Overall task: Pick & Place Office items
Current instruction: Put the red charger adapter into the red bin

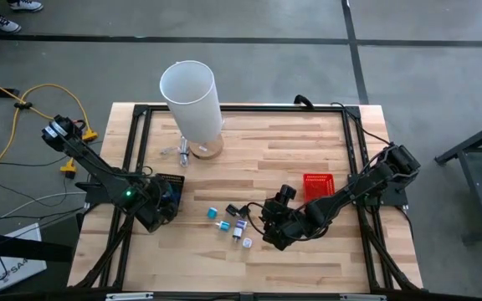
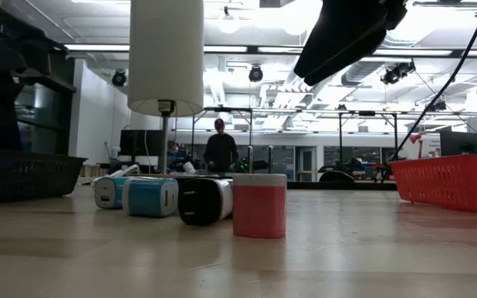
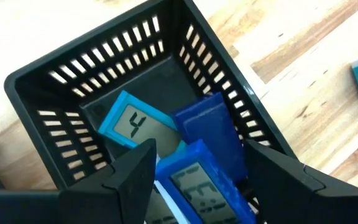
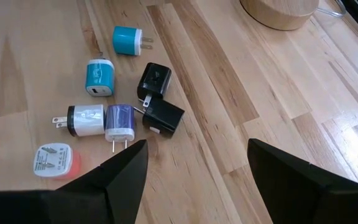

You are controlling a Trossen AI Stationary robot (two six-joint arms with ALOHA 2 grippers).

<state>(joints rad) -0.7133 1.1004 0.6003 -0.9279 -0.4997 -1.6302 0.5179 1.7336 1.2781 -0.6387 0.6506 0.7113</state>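
Observation:
Several small chargers and plugs lie loose on the wooden table (image 1: 308, 259): a teal plug (image 4: 128, 40), a teal-and-white one (image 4: 99, 77), two black ones (image 4: 154, 79) (image 4: 162, 116), a white one (image 4: 86, 120), a purple-blue one (image 4: 119, 122) and a white-and-red one (image 4: 56, 160). My right gripper (image 4: 197, 177) hangs open above the table just right of them (image 1: 273, 232), with nothing between its fingers. My left gripper (image 3: 201, 155) stands open over a black slotted basket (image 3: 61, 74). In the basket lie a light blue digital clock (image 3: 132, 124), a dark blue block (image 3: 213, 127) and a dark blue clock (image 3: 197, 183), the last between the fingers.
A red mesh basket (image 1: 317, 186) stands to the right of the chargers, behind my right arm. A tall white cylinder (image 1: 191, 96) on a wooden base (image 1: 203, 152) stands at the far middle. The black basket (image 1: 171, 184) sits at the table's left. Bare wood lies toward the near edge.

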